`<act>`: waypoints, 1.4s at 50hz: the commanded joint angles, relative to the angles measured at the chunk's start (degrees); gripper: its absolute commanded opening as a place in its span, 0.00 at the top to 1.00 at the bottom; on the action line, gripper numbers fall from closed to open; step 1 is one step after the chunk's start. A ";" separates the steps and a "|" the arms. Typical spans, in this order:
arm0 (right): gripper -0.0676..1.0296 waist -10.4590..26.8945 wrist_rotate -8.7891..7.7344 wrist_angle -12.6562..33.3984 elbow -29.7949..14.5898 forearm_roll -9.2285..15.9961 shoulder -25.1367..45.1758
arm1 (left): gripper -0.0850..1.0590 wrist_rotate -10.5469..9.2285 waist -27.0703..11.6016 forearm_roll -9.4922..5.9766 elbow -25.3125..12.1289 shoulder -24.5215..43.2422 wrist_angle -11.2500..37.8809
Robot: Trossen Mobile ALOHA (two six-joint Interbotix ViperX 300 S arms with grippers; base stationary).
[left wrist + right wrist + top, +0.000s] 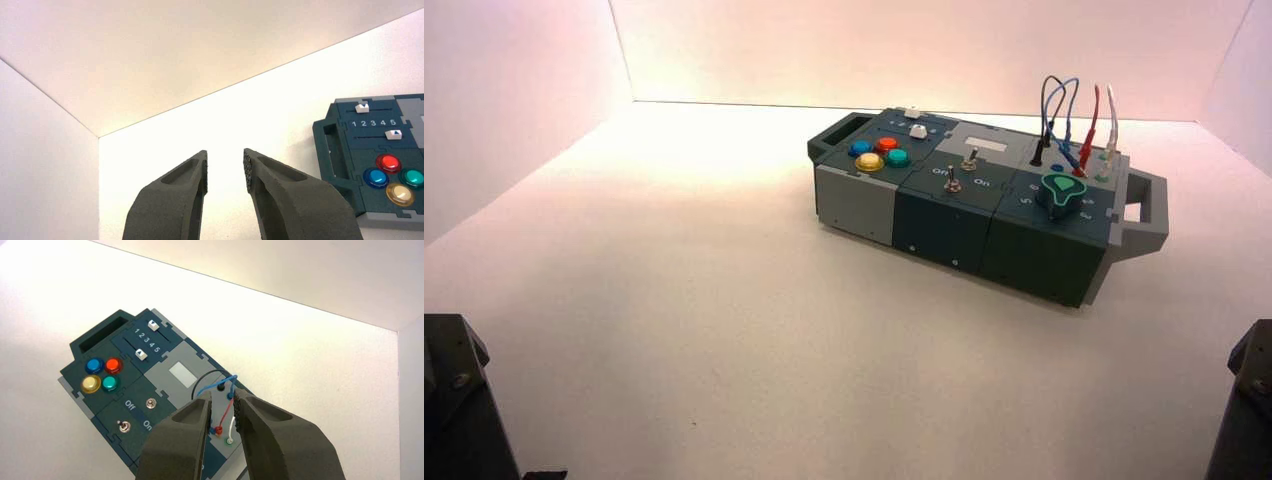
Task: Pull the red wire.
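The red wire (1089, 125) stands upright from the top of the dark box (944, 215) at its far right end, between blue looped wires (1056, 105) and a white lead (1112, 120). In the right wrist view the red wire (225, 415) shows far off through the gap of my open right gripper (222, 395), its red plug seated in the grey panel. Nothing is between those fingers. That arm (1249, 400) stays back at the near right corner, well short of the box. My left gripper (225, 152) is open and empty, its arm (454, 400) parked at the near left.
The box (105, 405) carries four coloured buttons (879, 153), two toggle switches (952, 180), a green knob (1060, 190) and two sliders (146, 340), with a handle at each end. White walls enclose the white table on three sides.
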 commanded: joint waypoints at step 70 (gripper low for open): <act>0.70 1.41 0.00 7.65 -2.64 2.02 20.65 | 0.57 0.35 -0.18 0.09 -3.78 5.27 6.42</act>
